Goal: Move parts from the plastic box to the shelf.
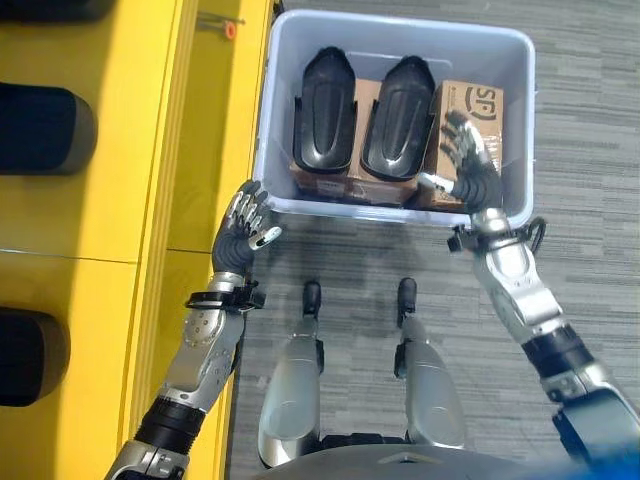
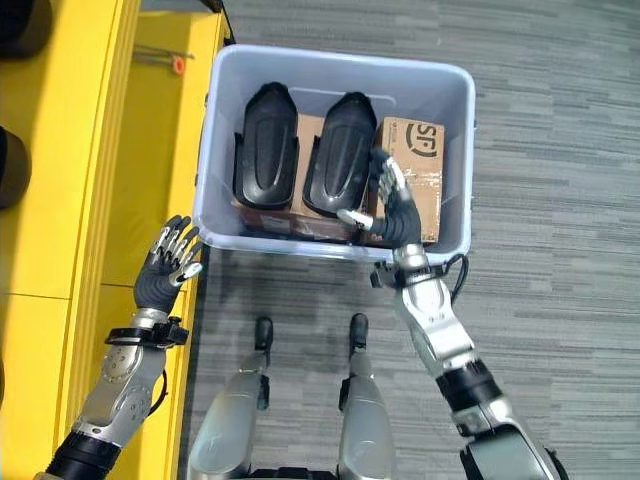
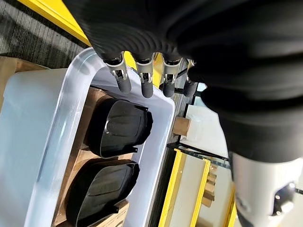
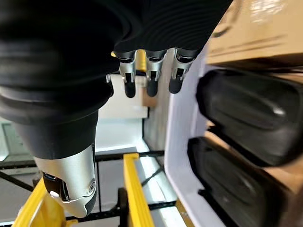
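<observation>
Left eye view, looking down from the head: a yellow shelf (image 1: pixel 120 200) runs along the robot's left side, with dark rounded parts already resting on it at its far left edge. Beside the shelf, on grey carpet, sits a pale translucent plastic box (image 1: pixel 400 30). Inside lie brown cardboard cartons (image 1: pixel 470 110), and on top of them two black moulded shell parts, side by side, the left shell (image 1: pixel 324 110) and the right shell (image 1: pixel 398 115).

The right hand (image 1: pixel 468 165) reaches over the box's near rim, above the carton just beside the right shell, fingers spread and straight, gripping nothing. The left hand (image 1: pixel 245 222) hovers outside the box near its near-left corner, between box and shelf, fingers loosely open and empty.

The step in hand looks like reaching for a shell. To do it well, each hand should probably come down on opposite long edges of one shell, curling under its rim, since the smooth domed top offers little purchase.

The left wrist view adds something the head views lack: the shells' tops and raised edges (image 3: pixel 118 127), seen from the other end past the straight dark-tipped fingers (image 3: pixel 144 85). The right wrist view shows the shells stacked close together with only a narrow gap between them.
</observation>
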